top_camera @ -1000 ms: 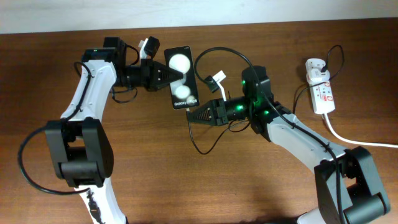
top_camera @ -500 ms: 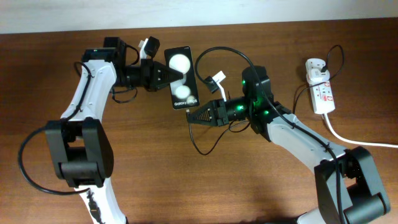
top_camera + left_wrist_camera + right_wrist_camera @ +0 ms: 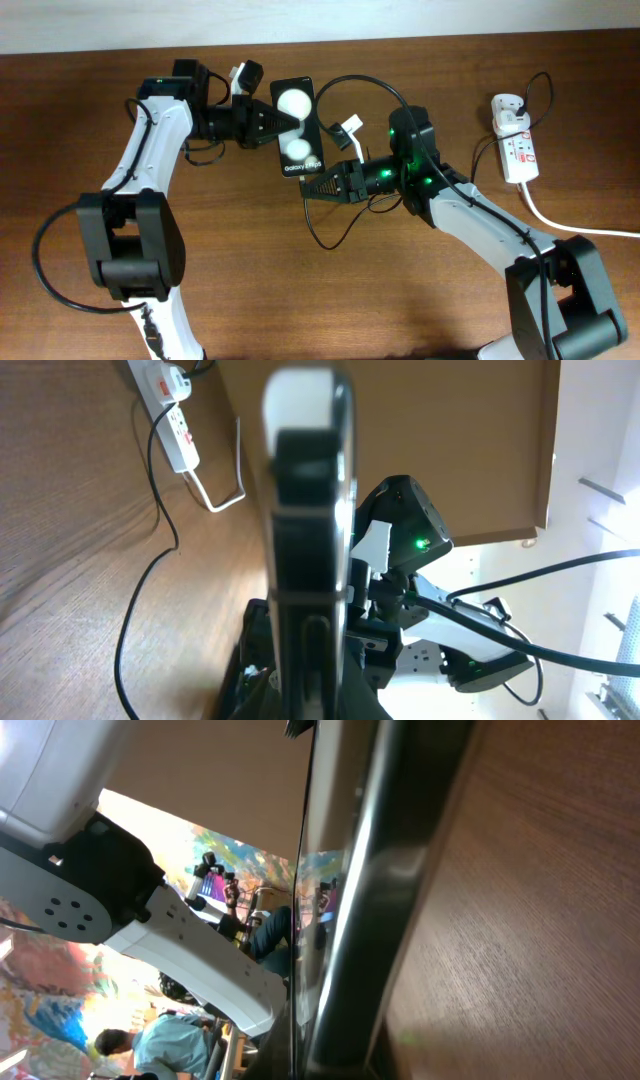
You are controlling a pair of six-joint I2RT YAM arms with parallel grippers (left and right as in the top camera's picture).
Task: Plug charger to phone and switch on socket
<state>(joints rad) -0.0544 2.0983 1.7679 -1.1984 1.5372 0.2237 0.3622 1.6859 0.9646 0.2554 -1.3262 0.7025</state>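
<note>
1. The left tool (image 3: pixel 272 118) is clamped on the left edge of the phone (image 3: pixel 299 130). Its wrist view shows the phone edge-on between the fingers.
2. The right tool (image 3: pixel 308 187) sits just below the phone's bottom end, its fingers drawn together on the tip of the charger (image 3: pixel 306 215).
3. The charger's cable loops over the surface (image 3: pixel 300 300) below the phone.
4. The socket (image 3: pixel 518 152) lies well to the right of the phone.

Brown wood-grain table (image 3: pixel 250 300), pale wall (image 3: pixel 100 25) strip along far edge. Left wrist view: bright white glare (image 3: pixel 600 560) at right. Right wrist view: colourful blurred backdrop (image 3: pixel 235 855) behind
</note>
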